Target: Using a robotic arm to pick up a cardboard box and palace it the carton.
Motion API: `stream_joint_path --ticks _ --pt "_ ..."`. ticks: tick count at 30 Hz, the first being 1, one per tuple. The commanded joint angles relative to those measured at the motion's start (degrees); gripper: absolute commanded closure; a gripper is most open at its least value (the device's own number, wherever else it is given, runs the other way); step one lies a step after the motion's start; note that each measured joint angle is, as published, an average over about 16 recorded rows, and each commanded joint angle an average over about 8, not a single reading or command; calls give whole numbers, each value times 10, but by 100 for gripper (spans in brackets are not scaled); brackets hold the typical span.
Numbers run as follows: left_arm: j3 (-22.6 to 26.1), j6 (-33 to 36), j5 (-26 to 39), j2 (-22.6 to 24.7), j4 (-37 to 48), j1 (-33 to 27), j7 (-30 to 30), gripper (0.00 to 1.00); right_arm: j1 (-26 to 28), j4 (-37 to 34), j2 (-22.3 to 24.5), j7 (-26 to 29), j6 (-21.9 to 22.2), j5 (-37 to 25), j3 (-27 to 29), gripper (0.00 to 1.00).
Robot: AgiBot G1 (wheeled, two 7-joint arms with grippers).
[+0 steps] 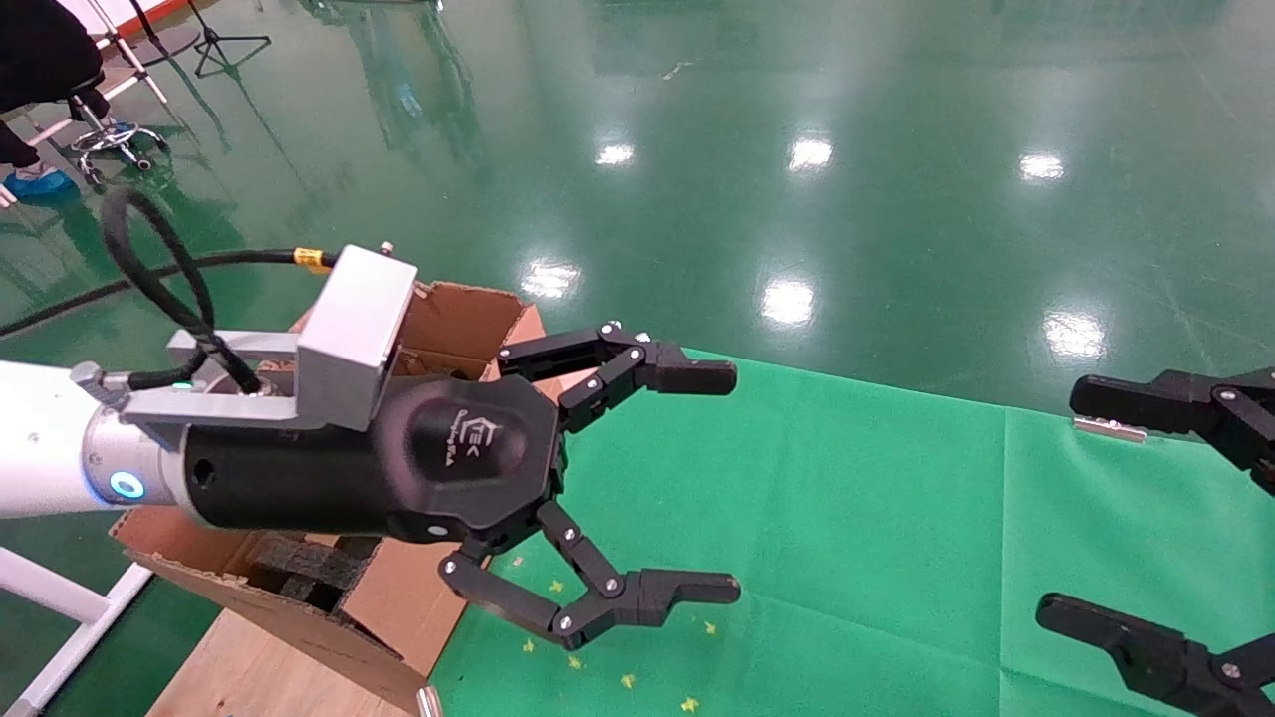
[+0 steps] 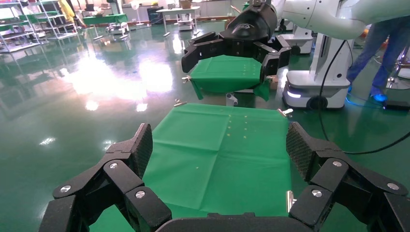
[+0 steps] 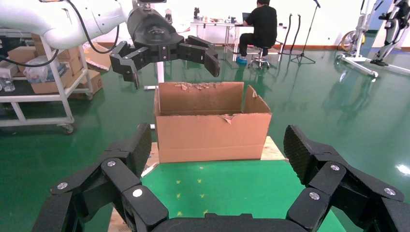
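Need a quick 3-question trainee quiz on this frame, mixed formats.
1. True or false: the left hand is gripping something.
2. The carton sits: A) at the edge of the green cloth B) on the floor C) in the right hand.
3. Fill in: the carton's flaps are ___ (open/closed).

Key: 1 false, both hands are open and empty. 2 A. 3 open.

Left gripper over the carton edge, right gripper at the frame's right side.
The robotic arm's left gripper [image 1: 722,483] hangs fingers spread and empty beside the carton [image 1: 453,324], above the green cloth [image 1: 847,538]. Black foam pieces [image 1: 304,568] lie inside the carton. The right gripper [image 1: 1106,508] is likewise spread, empty.
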Motion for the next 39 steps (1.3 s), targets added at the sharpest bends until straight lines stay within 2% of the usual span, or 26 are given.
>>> stream_joint_path --ticks 1,39 --pt "0 -1 1 0 1 0 0 0 0 0 0 0 0 0 0 0" --pt "1 -3 5 -1 3 -2 -1 0 0 0 0 0 0 0 0 0"
